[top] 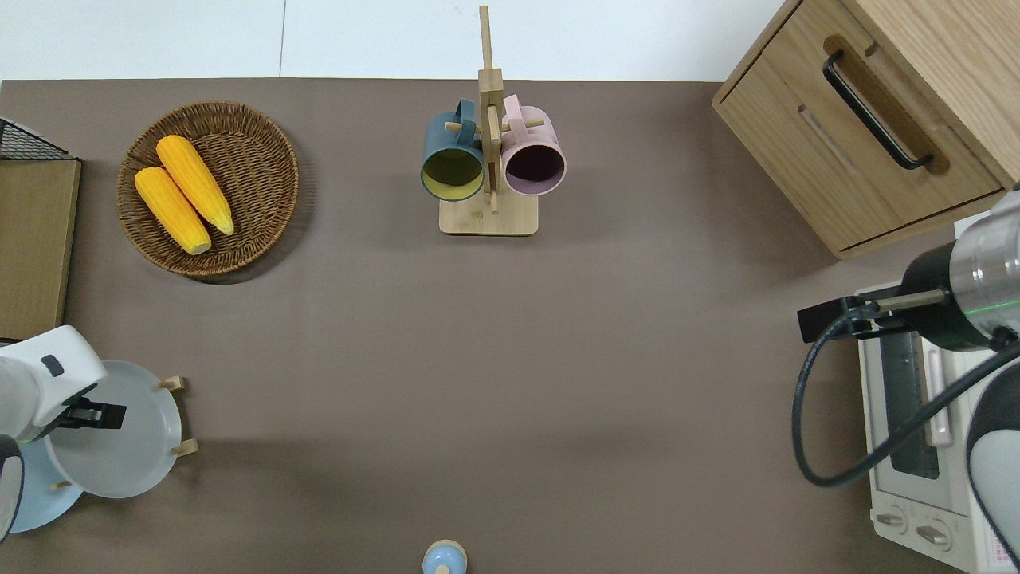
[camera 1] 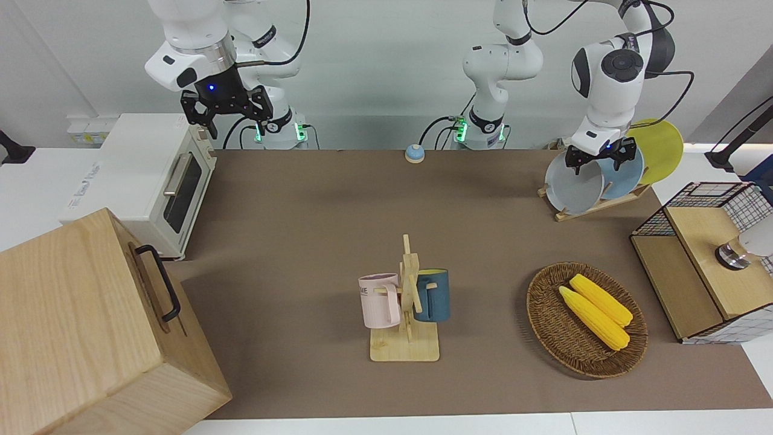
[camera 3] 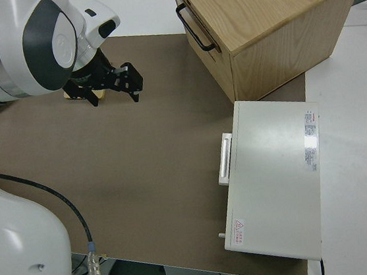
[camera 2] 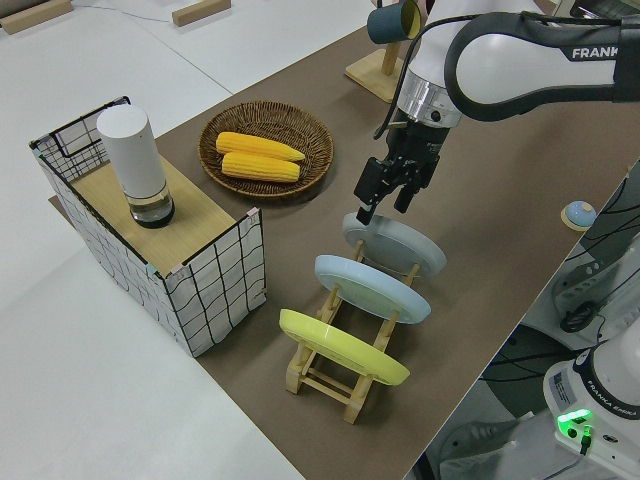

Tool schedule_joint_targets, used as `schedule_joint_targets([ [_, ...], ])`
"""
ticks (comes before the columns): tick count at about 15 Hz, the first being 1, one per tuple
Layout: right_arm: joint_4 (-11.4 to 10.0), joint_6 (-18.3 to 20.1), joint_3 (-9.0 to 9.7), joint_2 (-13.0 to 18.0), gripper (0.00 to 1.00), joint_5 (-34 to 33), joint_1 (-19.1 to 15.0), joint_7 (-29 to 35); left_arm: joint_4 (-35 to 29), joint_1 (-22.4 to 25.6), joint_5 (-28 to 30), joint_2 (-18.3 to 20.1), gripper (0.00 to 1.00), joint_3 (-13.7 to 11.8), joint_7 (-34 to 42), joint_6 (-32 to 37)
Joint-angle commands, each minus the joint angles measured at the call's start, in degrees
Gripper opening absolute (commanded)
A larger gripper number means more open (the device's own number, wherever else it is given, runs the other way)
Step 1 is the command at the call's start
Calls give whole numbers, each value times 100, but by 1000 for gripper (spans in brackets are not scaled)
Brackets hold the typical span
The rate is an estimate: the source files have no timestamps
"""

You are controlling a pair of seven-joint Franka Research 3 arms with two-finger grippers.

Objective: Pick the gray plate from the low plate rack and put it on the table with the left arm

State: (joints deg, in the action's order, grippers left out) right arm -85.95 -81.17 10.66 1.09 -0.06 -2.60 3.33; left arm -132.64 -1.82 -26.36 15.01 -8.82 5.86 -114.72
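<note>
The gray plate (camera 1: pixel 574 188) leans in the slot of the low plate rack (camera 1: pixel 595 207) that is farthest from the robots, at the left arm's end of the table (camera 1: pixel 338 217). My left gripper (camera 1: pixel 599 162) is open, its fingers spread just above the plate's upper rim (camera 2: pixel 352 222); I cannot tell if they touch it. In the overhead view the gripper covers part of the gray plate (top: pixel 127 446). The right arm is parked, its gripper (camera 1: pixel 223 115) open and holding nothing.
A sky-blue plate (camera 2: pixel 372 286) and a yellow plate (camera 2: pixel 342 346) fill the other rack slots. A wicker basket of corn (camera 1: pixel 586 320), a mug stand (camera 1: pixel 406 302), a wire-sided box (camera 1: pixel 703 266), a toaster oven (camera 1: pixel 151 181), a wooden cabinet (camera 1: pixel 90 326) and a small bell (camera 1: pixel 414 153) stand around.
</note>
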Motion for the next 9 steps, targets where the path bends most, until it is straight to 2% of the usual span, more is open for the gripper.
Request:
schedule_joint_targets([
  [1, 35, 75, 33, 14, 987, 59, -56, -8, -314, 164, -176, 20, 993, -23, -59, -401],
  [3, 35, 75, 33, 14, 987, 59, -56, -8, -332, 225, -229, -42, 985, -23, -50, -454],
  [4, 35, 75, 33, 14, 987, 59, -56, -8, -341, 243, -264, -77, 929, -14, -59, -472],
  [5, 35, 75, 33, 14, 987, 59, -56, -8, -332, 252, -273, -103, 819, -23, -59, -472],
  [6, 35, 75, 33, 14, 990, 59, -56, 1, -332, 252, -273, -112, 606, -23, -59, -472],
  [7, 35, 75, 33, 14, 987, 59, -56, -8, -341, 252, -273, -112, 285, -14, -68, -472],
  [8, 35, 75, 33, 14, 987, 59, -56, -8, -332, 252, -273, -112, 114, -23, -68, -463],
  [9, 35, 75, 33, 14, 987, 59, -56, -8, -341, 252, -273, -112, 1, -23, -68, -455],
])
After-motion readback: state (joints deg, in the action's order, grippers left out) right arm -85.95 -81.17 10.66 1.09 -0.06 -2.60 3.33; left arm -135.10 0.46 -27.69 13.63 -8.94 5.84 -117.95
